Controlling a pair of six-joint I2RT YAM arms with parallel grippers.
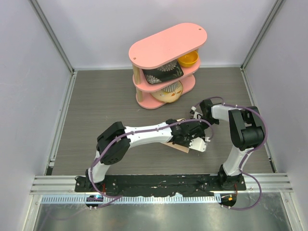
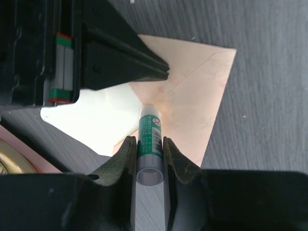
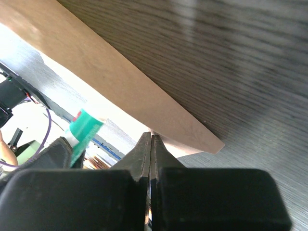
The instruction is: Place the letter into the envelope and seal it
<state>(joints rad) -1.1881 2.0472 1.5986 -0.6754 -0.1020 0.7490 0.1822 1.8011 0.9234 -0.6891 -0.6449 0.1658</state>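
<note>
The peach-tan envelope lies back-side up on the dark wood table, seams showing; in the top view it peeks out under the arms. My left gripper is shut on a green glue stick, whose tip rests on the envelope near its opening. My right gripper is shut with its tips on the envelope's body and holds it steady. The white inner side of the open flap shows. In the top view both grippers, left and right, meet over the envelope.
A pink three-tier shelf stands at the back centre, holding a yellow bowl, a dark patterned plate and a bowl on the bottom tier. Its base is close behind the envelope. Grey walls enclose the table.
</note>
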